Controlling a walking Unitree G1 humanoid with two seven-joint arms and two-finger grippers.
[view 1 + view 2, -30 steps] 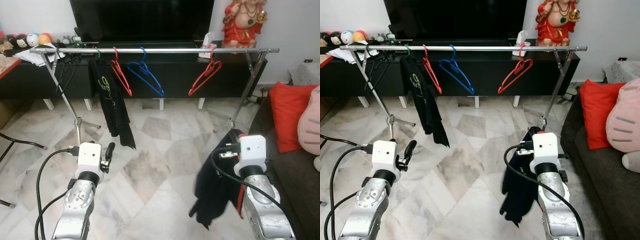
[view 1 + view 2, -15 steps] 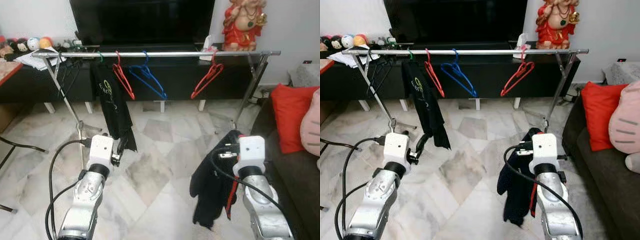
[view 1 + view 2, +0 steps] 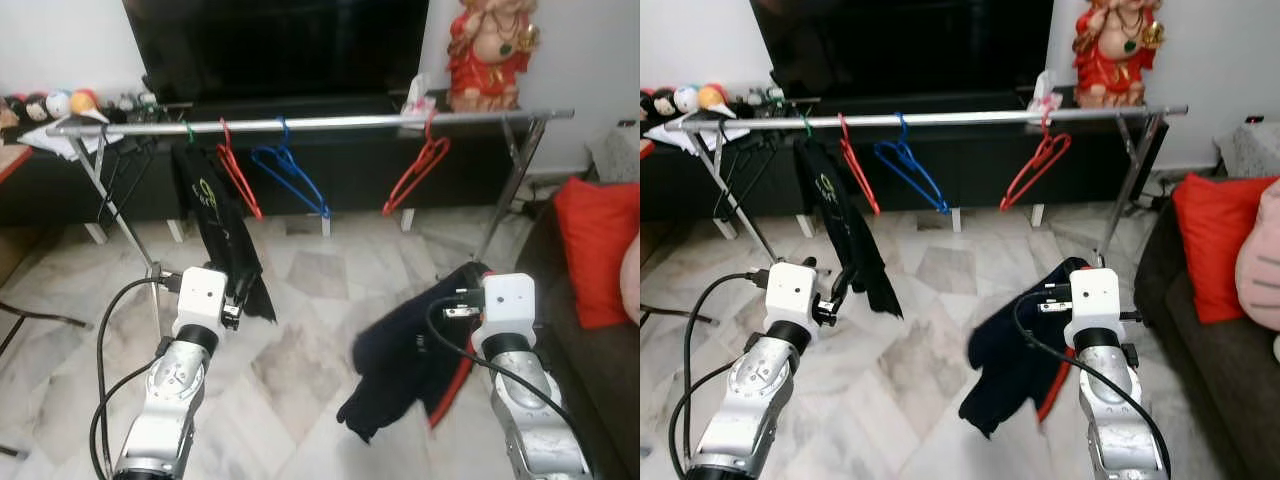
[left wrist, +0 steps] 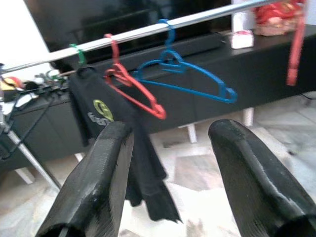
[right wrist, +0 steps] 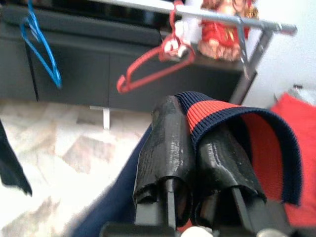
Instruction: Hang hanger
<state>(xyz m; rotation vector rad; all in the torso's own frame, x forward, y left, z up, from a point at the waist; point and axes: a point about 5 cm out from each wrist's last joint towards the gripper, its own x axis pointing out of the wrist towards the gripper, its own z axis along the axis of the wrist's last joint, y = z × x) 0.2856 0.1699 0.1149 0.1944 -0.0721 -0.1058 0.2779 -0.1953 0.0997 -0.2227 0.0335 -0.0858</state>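
Swinging out to the robot's left since a moment ago, the dark navy garment (image 3: 400, 365) with its red-lined collar now billows away from the right hand (image 5: 195, 148) instead of hanging straight down beside the arm. That hand has its two black fingers (image 5: 168, 143) pressed together, pinching the garment's red and navy ribbed collar band (image 5: 237, 123), which loops over the fingertips; the hand is held low, in front of the rail and well below it. The left hand (image 4: 168, 163) has come up nearer the rack and sits just before the hem of the black T-shirt (image 3: 220, 225) that hangs from the rail on a green hook; its fingers (image 4: 106, 168) are spread wide with nothing between them. Across the room runs the silver clothes rail (image 3: 320, 123) on its folding legs. From the T-shirt toward the robot's right hang a red hanger (image 3: 235, 165), a blue hanger (image 3: 292, 178), and, well apart from those, a second red hanger (image 3: 417, 175) near the far end. Behind the rail stand a long black TV unit (image 3: 350, 165) with a dark screen and a red and gold statue (image 3: 488, 50). A red cushion (image 3: 598, 245) lies on a dark sofa at the robot's right, and the floor is pale marble tile (image 3: 300, 350).
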